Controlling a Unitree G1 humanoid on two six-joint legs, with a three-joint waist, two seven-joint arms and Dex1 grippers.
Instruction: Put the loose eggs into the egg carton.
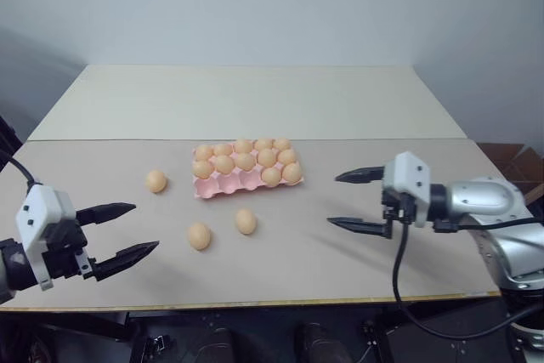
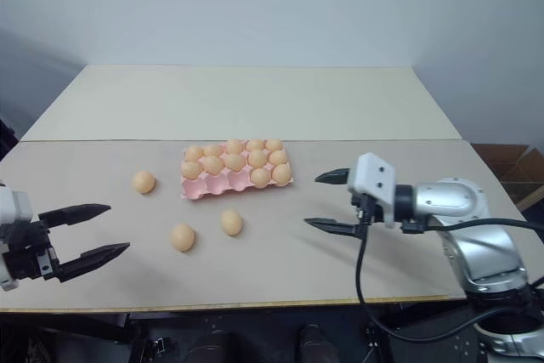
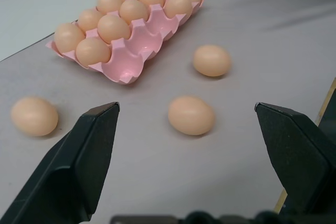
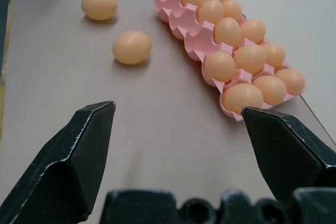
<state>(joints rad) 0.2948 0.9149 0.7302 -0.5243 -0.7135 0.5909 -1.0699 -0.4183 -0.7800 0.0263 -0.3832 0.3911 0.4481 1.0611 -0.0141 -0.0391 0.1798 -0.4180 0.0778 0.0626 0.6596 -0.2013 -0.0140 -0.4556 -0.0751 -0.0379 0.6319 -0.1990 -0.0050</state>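
Rolling worries me: both my left gripper (image 1: pixel 127 229) and right gripper (image 1: pixel 353 201) hang spread and empty, and a glancing pinch could send one smooth pale orange-tan loose egg (image 1: pixel 199 235) off the beige worktop (image 1: pixel 357 269) before it reaches the pink moulded egg carton (image 1: pixel 223 186).

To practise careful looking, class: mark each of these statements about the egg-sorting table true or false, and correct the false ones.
1. Three loose eggs lie on the table outside the egg carton. True.
2. The carton is completely full. False: three cups in its near row stand empty.
3. The right gripper holds an egg. False: it is open and holds nothing.
4. The left gripper is open, with nothing between its fingers. True.
5. One loose egg lies to the left of the carton. True.
6. The carton is blue. False: it is pink.
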